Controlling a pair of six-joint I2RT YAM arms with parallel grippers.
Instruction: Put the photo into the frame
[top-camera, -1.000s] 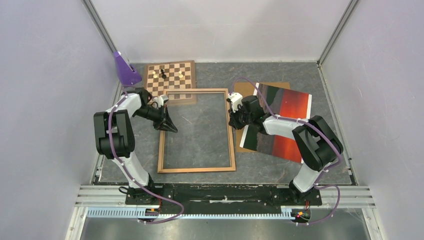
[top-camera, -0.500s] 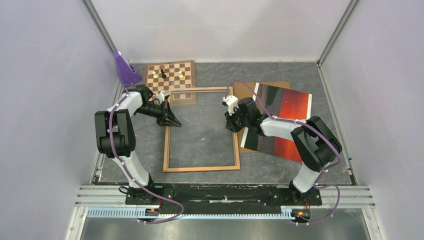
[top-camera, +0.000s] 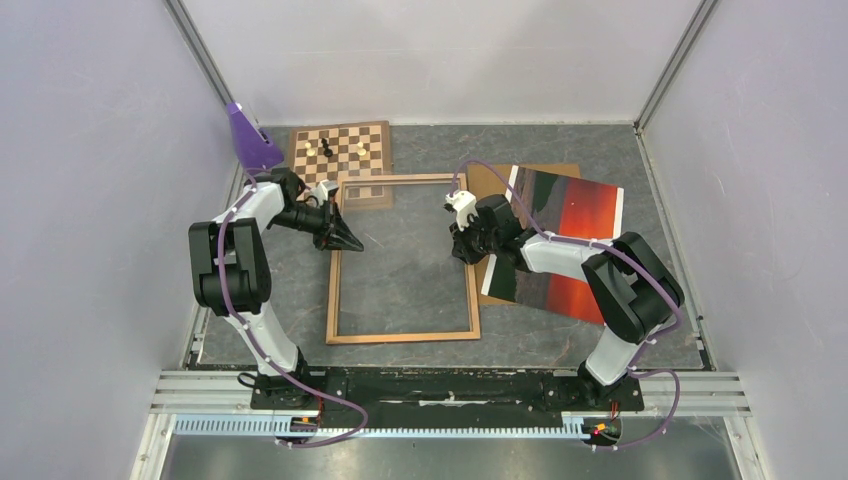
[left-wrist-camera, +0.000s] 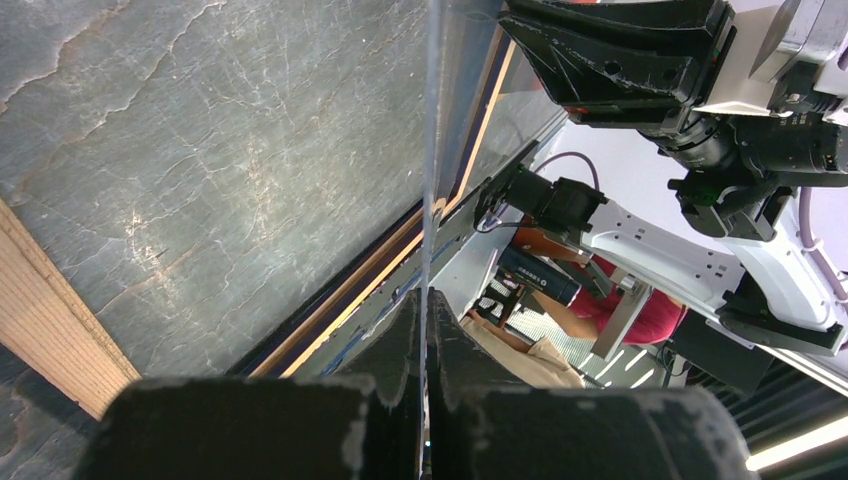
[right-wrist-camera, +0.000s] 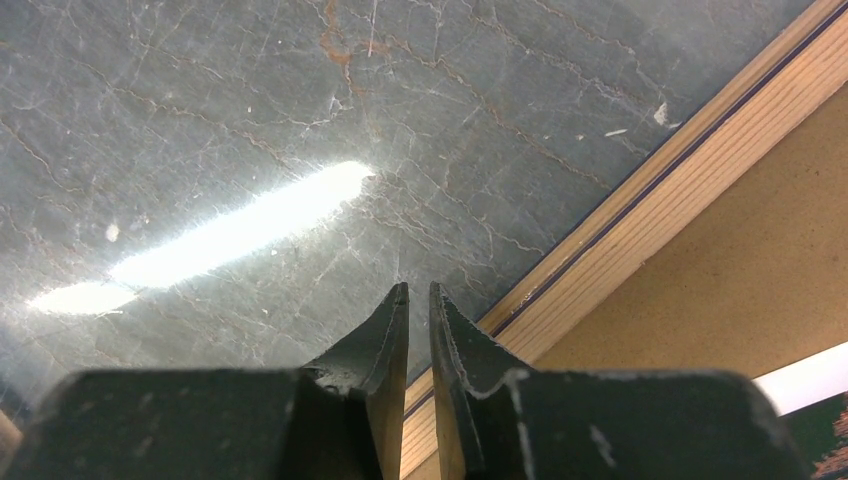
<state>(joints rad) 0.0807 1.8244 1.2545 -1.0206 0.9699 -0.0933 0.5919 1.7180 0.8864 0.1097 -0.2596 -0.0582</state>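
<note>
The frame (top-camera: 400, 337) lies flat mid-table with its light wood side up. My left gripper (top-camera: 352, 243) is at the frame's left rail. In the left wrist view this gripper (left-wrist-camera: 424, 300) is shut on the edge of a thin clear pane (left-wrist-camera: 430, 150), seen edge-on. My right gripper (top-camera: 462, 250) hangs over the right rail (right-wrist-camera: 640, 215). Its jaws (right-wrist-camera: 419, 288) stand a narrow slit apart with nothing between them. The photo (top-camera: 575, 235), red-orange and dark, lies face up to the right, partly under the right arm. Its white edge (right-wrist-camera: 805, 378) shows at the right wrist view's corner.
A brown backing board (top-camera: 495, 180) lies under the photo's left part. A chessboard (top-camera: 340, 152) with a few pieces sits at the back left, touching the frame's top corner. A purple cone-like object (top-camera: 250, 140) stands beside it. Walls enclose three sides.
The frame slid a little to the right together with my left gripper, and the right gripper shifted slightly left. Over the last half second nothing has moved.
</note>
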